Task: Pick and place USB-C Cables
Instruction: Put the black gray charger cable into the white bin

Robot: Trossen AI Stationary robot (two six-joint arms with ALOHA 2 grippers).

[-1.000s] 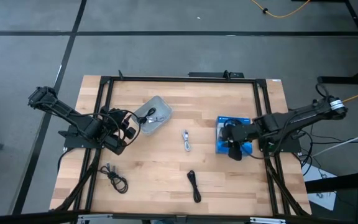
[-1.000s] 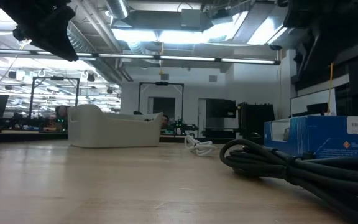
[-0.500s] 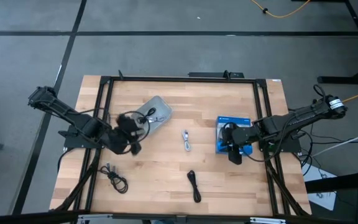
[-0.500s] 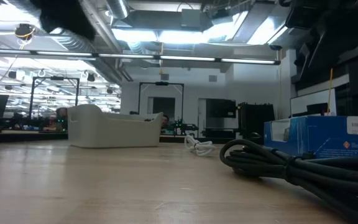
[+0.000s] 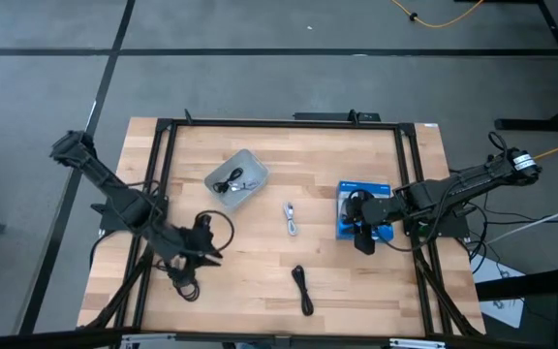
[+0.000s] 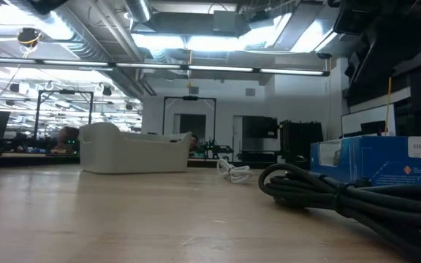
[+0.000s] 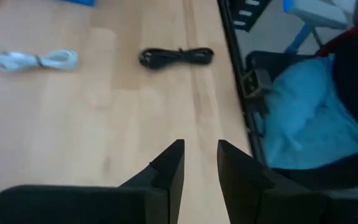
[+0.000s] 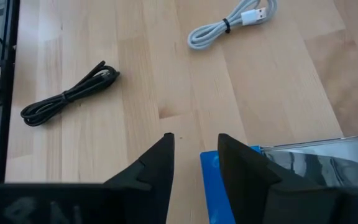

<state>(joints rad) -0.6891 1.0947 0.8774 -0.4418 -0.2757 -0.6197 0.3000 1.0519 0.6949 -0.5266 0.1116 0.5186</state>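
In the high view a black coiled cable (image 5: 180, 280) lies near the table's near left corner. A second black cable (image 5: 302, 289) lies near the near edge at mid-table, and a white cable (image 5: 290, 219) lies in the middle. Two more small cables (image 5: 232, 180) rest inside the grey tray (image 5: 250, 163). My left gripper (image 5: 211, 250) hovers open just right of the near-left black cable, touching nothing. Its wrist view looks past the open gripper (image 7: 199, 149) at the white cable (image 7: 36, 60) and the black cable (image 7: 176, 56). My right gripper (image 8: 194, 146) waits open over the blue box (image 5: 349, 208).
The blue retail box (image 8: 278, 177) lies flat at the table's right side, under my right arm. The black frame rails (image 5: 153, 194) run along the table's edges. Bare wood (image 5: 250, 252) lies between the cables. In the low view the black cable (image 6: 342, 193) fills the foreground.
My left gripper has swung from beside the tray toward the table's near edge and now hovers close to the near-left black cable. The tray and all the cables have stayed in place. My right arm has barely moved.
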